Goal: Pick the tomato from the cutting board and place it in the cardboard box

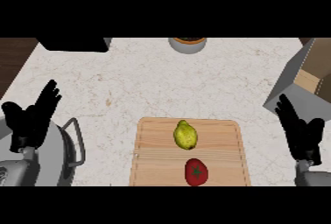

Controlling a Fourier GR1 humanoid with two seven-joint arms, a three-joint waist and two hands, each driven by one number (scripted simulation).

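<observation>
The pale marbled desk [161, 78] carries a cardboard box [304, 83] at its right edge and a wooden cutting board [155, 148] near the front. The left hand [29, 122] and right hand [301, 131] rest at either side, fingers straight and holding nothing. On the board lie a yellow-green fruit [185, 134] and, nearer the front edge, the tomato [196, 172].
</observation>
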